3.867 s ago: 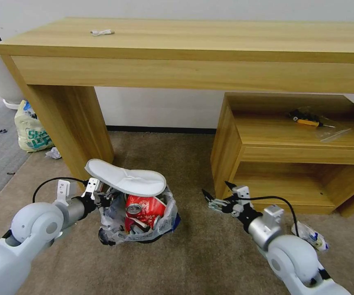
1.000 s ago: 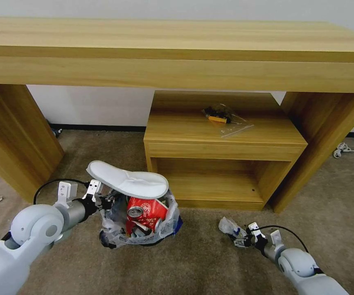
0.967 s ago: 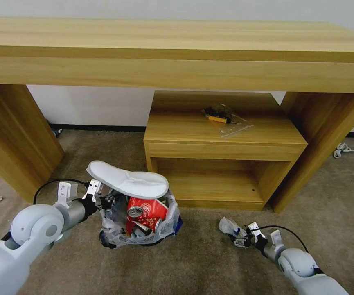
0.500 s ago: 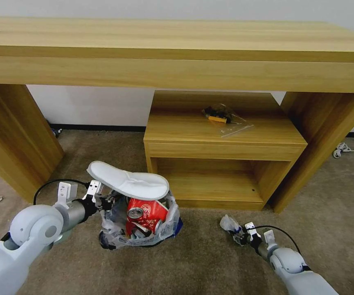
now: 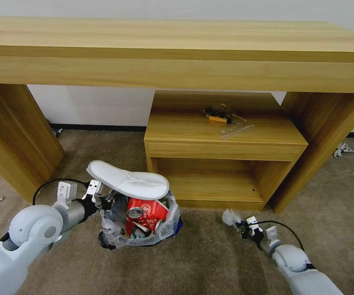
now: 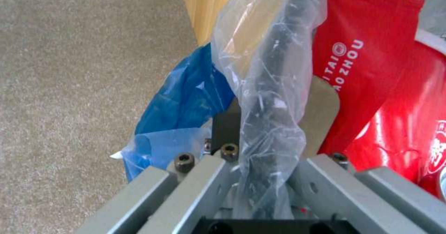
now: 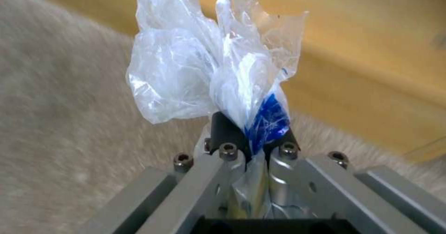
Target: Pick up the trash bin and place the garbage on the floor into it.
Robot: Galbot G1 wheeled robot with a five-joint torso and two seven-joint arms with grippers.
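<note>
The left gripper (image 5: 103,199) clamps the rim of the trash bin (image 5: 138,229), which hangs at seven o'clock in the head view above the floor (image 5: 209,262), stuffed with a white slipper (image 5: 127,180), a red cup (image 5: 146,211) and a red wrapper (image 6: 367,70). At five o'clock, the right gripper (image 5: 239,228) pinches crumpled plastic (image 7: 209,70), held low before the low wooden shelf (image 5: 222,164).

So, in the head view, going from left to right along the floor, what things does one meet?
Left gripper → trash bin with white slipper on top → crumpled plastic → right gripper.
</note>
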